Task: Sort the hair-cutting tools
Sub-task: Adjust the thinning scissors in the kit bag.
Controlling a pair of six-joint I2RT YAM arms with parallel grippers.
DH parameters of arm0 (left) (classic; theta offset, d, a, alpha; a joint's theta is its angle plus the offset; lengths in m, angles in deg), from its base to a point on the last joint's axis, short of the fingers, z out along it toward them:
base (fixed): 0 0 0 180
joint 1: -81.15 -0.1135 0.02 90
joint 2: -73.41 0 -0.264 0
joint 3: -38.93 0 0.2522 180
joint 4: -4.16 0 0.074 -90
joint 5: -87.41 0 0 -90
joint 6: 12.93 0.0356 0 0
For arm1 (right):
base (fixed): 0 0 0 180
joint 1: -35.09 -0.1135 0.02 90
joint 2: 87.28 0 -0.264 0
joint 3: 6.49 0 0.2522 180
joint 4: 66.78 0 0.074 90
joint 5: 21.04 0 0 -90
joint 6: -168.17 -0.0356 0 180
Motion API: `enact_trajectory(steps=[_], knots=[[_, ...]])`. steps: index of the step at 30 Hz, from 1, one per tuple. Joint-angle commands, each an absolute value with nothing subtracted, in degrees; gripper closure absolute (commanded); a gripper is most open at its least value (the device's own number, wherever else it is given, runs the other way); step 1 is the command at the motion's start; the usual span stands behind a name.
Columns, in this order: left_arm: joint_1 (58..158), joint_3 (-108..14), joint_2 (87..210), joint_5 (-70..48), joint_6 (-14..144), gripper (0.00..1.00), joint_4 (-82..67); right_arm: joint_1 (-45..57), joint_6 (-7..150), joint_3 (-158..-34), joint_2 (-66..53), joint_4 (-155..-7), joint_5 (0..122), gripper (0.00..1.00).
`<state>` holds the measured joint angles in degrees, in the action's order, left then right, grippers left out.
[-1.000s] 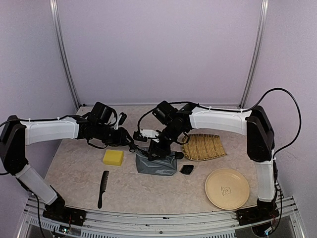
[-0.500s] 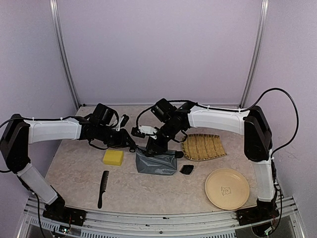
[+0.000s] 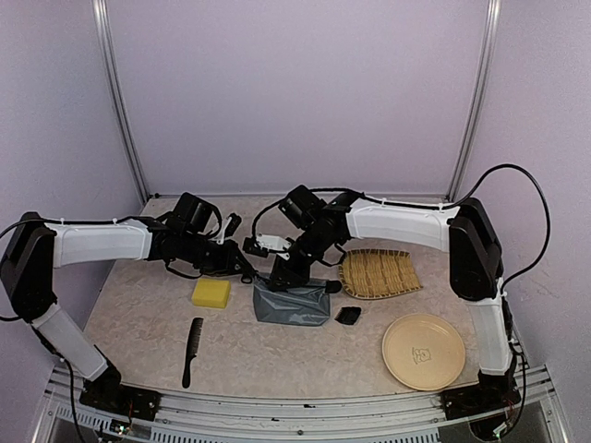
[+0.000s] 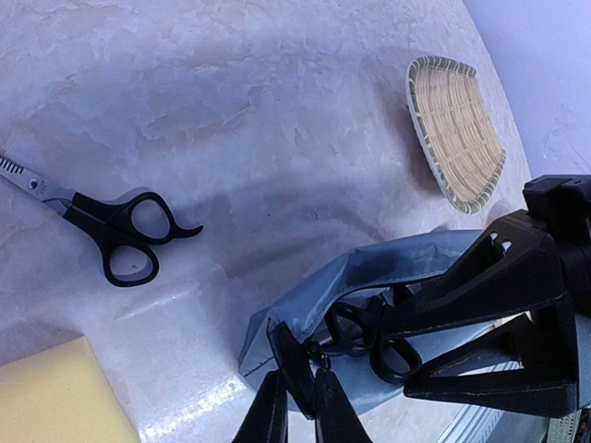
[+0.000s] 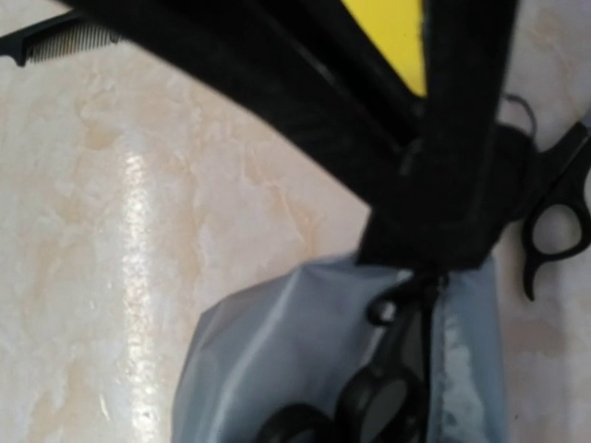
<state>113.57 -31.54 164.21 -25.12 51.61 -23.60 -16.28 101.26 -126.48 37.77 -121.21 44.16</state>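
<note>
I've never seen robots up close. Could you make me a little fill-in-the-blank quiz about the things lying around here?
The sponge beside the comb is coloured ____.
One pair of scissors lies loose on the ____.
The second pair of scissors shows its handles at the opening of the grey-blue ____.
Missing words: yellow; table; pouch.

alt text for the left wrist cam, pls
The left gripper pinches the rim of a grey-blue pouch while the right gripper straddles black-handled scissors at its mouth. A second pair, a yellow sponge and a woven tray lie nearby.
</note>
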Motion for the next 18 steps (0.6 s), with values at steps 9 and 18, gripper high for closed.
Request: enact_trajectory(steps=[9,18], knots=[[113.25,-31.78,163.87,-26.07,52.9,0.92,-23.02,-16.74,100.17,-125.87,36.32,-118.92,52.76,0.92],[113.28,-31.22,162.12,-24.29,53.01,0.98,-23.05,-16.75,103.47,-126.61,34.31,-123.45,51.3,1.0]])
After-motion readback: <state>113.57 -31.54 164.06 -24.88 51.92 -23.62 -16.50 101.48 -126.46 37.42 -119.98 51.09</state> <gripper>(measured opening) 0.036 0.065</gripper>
